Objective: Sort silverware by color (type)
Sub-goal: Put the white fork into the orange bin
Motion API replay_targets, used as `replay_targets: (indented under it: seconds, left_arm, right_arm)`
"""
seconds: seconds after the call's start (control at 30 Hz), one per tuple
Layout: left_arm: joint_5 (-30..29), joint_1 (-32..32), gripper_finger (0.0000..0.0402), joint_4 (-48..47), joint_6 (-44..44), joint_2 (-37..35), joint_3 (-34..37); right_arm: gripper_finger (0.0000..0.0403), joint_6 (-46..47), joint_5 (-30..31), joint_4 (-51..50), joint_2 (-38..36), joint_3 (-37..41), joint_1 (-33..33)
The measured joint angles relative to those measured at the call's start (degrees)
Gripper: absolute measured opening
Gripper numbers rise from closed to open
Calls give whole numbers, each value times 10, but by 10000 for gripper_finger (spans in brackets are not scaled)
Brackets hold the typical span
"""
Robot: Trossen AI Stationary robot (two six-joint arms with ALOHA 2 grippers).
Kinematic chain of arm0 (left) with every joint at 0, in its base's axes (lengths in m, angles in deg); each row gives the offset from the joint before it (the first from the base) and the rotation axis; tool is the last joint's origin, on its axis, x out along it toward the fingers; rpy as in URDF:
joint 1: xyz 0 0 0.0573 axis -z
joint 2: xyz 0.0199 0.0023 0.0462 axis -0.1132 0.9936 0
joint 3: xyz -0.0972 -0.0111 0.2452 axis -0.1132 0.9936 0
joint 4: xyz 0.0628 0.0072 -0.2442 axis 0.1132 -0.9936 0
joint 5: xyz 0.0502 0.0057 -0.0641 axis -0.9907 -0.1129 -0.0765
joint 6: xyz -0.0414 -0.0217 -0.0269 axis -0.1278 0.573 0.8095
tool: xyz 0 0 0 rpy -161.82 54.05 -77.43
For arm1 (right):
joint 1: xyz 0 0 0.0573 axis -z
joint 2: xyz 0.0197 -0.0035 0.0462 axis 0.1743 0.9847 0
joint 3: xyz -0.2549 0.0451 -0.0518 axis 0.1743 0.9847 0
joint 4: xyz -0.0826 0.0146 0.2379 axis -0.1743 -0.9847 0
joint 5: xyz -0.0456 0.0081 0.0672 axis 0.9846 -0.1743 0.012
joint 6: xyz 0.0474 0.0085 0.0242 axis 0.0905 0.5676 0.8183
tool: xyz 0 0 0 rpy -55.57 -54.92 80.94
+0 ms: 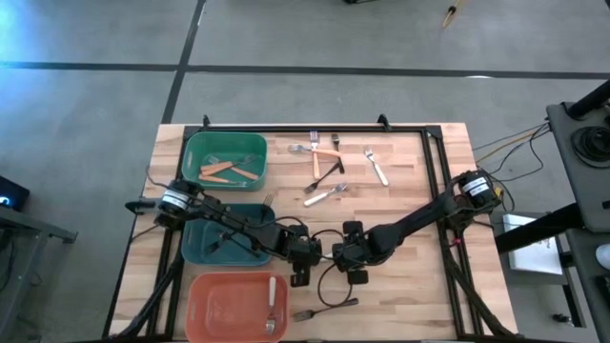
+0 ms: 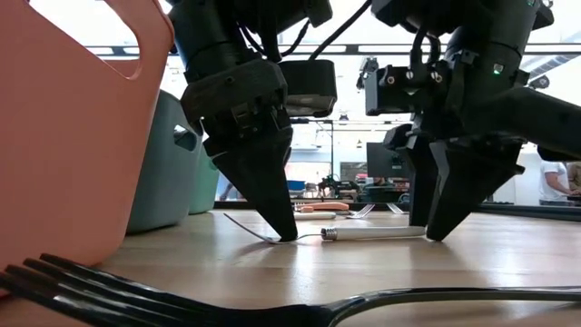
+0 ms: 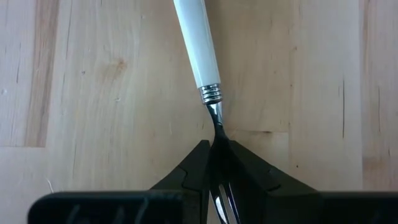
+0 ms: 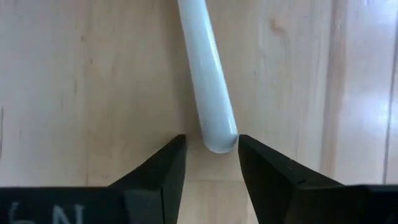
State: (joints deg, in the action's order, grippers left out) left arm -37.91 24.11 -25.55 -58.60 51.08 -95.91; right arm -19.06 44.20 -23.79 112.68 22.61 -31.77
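White fork (image 2: 363,233) lies flat on tabletop (image 2: 408,272) mid-front. Left gripper (image 3: 216,163) clenched on its metal neck; right gripper (image 4: 211,163) released, fingers straddling handle end.

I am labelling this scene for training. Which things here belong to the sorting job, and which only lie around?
Belongs to the job:
- white-handled fork, neck pinched by left pincer
- right pincer, open at its handle end
- loose forks
- black fork
- green bin, teal bin, salmon bin

Just lying about:
- cables
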Motion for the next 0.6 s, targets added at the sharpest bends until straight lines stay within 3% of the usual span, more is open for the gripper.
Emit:
replay_targets:
  seconds: [0.6]
  left_arm:
    - [10,-2,37,22,-3,0,1]
  right_arm:
    - [85,-12,-1,42,44,1,1]
